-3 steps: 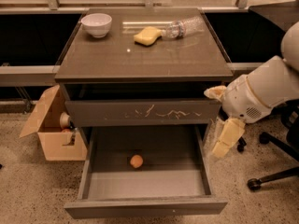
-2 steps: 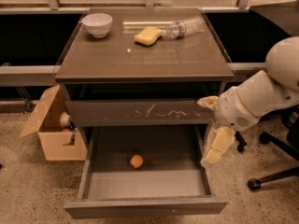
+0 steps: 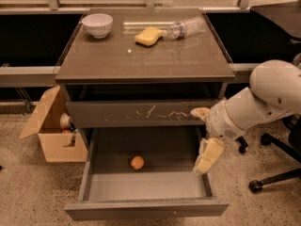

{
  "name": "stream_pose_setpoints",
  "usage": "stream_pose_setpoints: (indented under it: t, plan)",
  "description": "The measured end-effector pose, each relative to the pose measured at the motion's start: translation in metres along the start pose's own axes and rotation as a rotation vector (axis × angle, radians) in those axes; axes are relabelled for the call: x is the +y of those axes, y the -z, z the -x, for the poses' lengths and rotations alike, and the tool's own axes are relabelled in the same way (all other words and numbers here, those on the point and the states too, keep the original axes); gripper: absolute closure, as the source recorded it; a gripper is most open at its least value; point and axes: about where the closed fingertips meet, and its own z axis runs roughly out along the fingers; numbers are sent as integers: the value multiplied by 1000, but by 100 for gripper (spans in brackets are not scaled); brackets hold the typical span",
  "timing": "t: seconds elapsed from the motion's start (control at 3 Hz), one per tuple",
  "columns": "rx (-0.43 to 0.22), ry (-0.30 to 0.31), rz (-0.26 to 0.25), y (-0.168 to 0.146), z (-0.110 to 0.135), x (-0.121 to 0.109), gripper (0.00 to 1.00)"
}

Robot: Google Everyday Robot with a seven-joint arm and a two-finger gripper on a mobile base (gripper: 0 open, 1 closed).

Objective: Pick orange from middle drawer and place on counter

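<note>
My gripper [image 3: 205,134] hangs at the right edge of the open middle drawer [image 3: 146,206], fingers [image 3: 209,155] spread wide, holding nothing. The orange [image 3: 137,162] sits on the drawer floor, well left of the fingers. Up and left of them, the tabletop [image 3: 141,60] carries a white bowl [image 3: 97,24], yellow sponge [image 3: 148,36] and clear bottle [image 3: 186,28]. There's a cardboard box [image 3: 49,135] far left on the speckled floor [image 3: 28,192].

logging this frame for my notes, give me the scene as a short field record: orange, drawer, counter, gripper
orange: on the floor of the open middle drawer, toward the back, slightly left of centre
drawer state: pulled out, only the orange inside
counter: holds white bowl, yellow sponge, clear bottle on its side
gripper: by the drawer's right wall, apart from the orange
task stage: orange not yet picked
</note>
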Motion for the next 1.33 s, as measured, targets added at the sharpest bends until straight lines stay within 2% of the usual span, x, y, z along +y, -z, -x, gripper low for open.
stream_pose_setpoints:
  t: [0.33,0.67,1.0,1.33]
  plan:
    - [-4,18,41,-32,-9,-5,0]
    - [-5,72,86,-106,-25,-18,0]
    - [-5,72,86,-106,-25,-18,0]
    - [-11,63,107,-130,-33,-21,0]
